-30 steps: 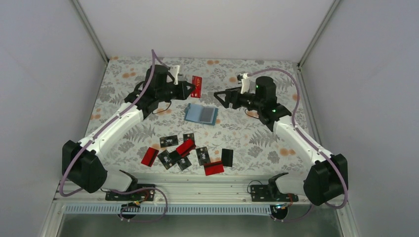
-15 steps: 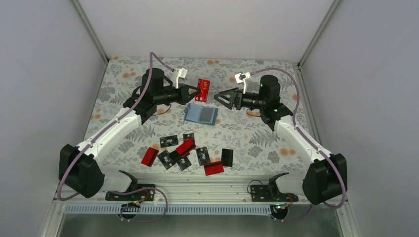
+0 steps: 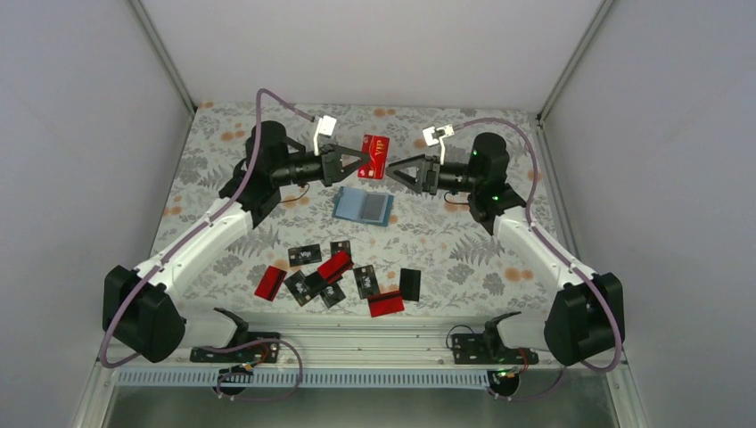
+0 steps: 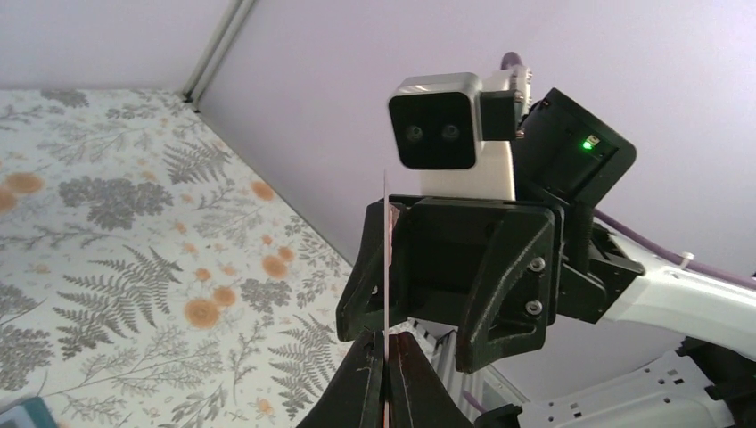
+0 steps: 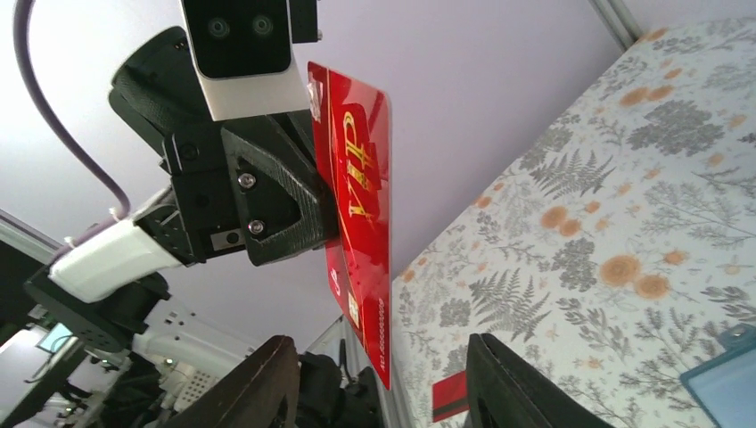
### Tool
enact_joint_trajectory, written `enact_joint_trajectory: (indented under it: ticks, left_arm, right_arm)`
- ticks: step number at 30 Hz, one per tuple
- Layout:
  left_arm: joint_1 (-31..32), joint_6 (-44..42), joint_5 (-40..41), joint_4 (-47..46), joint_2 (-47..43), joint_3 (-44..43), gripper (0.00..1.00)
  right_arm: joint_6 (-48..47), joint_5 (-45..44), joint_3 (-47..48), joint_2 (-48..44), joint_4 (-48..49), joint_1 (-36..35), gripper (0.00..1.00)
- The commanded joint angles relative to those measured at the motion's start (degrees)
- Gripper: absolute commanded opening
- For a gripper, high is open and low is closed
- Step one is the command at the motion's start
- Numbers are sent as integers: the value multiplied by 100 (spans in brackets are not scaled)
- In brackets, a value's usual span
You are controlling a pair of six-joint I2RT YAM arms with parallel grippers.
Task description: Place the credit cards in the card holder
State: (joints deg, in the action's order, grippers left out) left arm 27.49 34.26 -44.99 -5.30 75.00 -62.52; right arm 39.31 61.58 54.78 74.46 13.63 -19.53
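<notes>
Credit cards lie scattered on the bench by the arm bases. Your left hand pinches one red card in the air. Your right hand straddles it, jaws half apart. The card holder lies on the bench between both arms.

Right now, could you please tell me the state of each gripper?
Left gripper: shut on the red card.
Right gripper: open, straddling that card without touching it.

Gold "VIP" on the face of the raised red card, letters running along its length. Fine white print along that card's lower edge, too small to read. White print on the black cards near the front edge of the table, likewise illegible.
</notes>
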Motion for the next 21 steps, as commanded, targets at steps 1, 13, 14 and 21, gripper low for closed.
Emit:
enact_joint_trajectory:
  ticks: [1,13,14,21]
  left_arm:
    - [-20,275,-323,-633,-125,139,2]
    - [-19,468,-519,-1149,-312,297,2]
    - [-16,486,-519,-1183,-318,312,2]
    - [-6,625,-553,-1407,-346,450,2]
  right_arm:
    - [390,283,186,101,616,17,47]
    - [475,523,345,126,956,-64,39]
    - [476,527,348,122,1001,-68,39]
    - [569,642,394,41,1201,-140,37]
